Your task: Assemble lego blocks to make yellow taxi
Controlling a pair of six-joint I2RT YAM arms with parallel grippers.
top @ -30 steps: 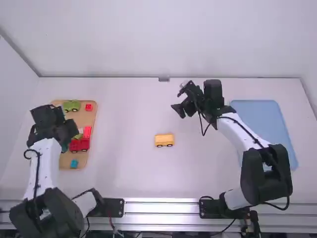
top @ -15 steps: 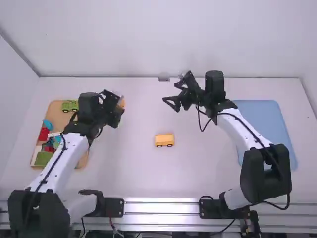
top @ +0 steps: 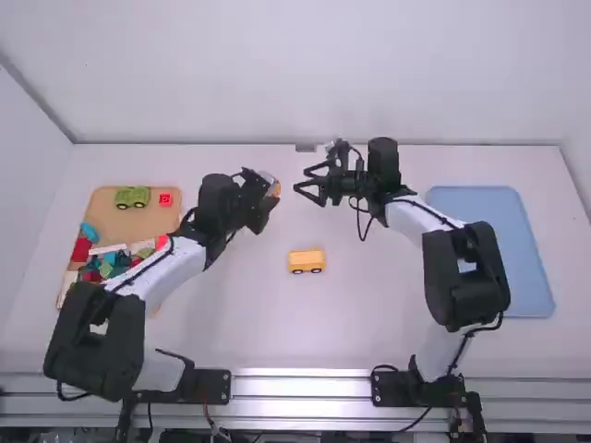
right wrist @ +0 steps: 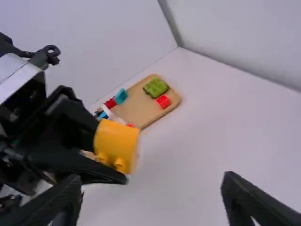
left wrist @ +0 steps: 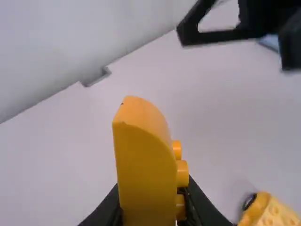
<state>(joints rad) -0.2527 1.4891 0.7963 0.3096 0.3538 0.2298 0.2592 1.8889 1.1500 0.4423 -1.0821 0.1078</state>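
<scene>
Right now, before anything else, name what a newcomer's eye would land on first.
Probably the curved yellow block clamped in the left gripper, raised beyond the middle of the table and facing the open right gripper. Next, likely the yellow wheeled vehicle base, alone on the white table nearer the arm bases. After those, the wooden tray of mixed coloured blocks at the far left would draw a look.

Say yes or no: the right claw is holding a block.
No, the right claw stands open, its two fingers apart with nothing gripped between them.
</scene>
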